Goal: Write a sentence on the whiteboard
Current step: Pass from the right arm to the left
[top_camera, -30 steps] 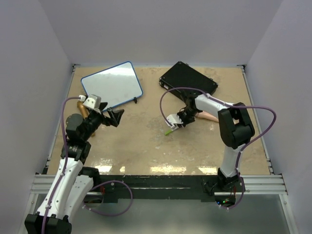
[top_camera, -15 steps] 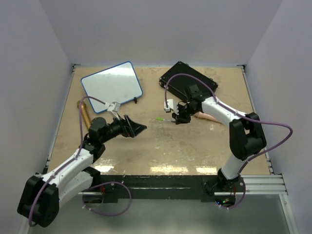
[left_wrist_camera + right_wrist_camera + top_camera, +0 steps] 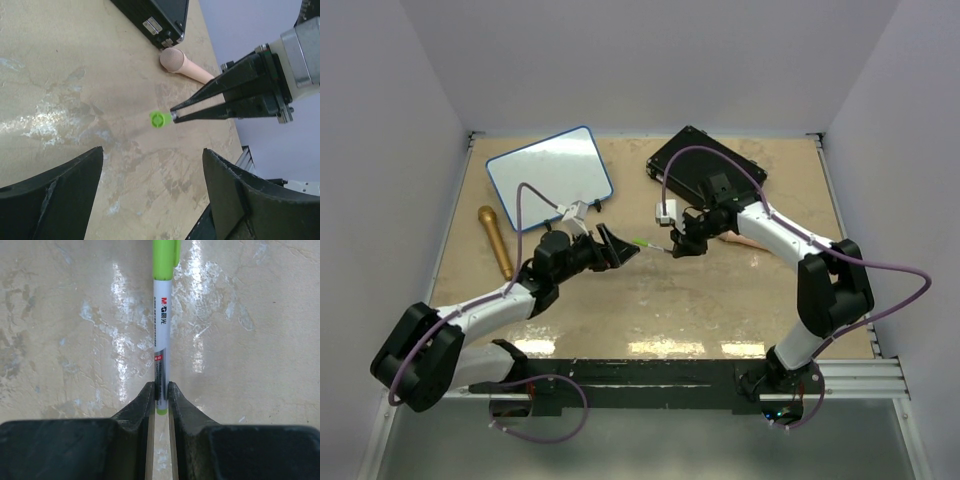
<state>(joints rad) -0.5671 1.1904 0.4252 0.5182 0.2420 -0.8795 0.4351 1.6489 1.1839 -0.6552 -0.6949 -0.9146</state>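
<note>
The whiteboard, white with a thin blue rim, lies at the back left; no sentence shows on it. My right gripper is shut on the rear end of a white marker with a green cap. It holds the marker level above the table, cap pointing left. My left gripper is open wide with nothing between its fingers. It faces the marker's green cap head-on from a short gap away.
A black case lies at the back right. A pink microphone rests just in front of it, under my right arm. A gold microphone lies left of centre, below the whiteboard.
My left arm has swung from beside the whiteboard to the table's middle. The right gripper has lifted the marker and turned its cap leftward, toward the left gripper.
</note>
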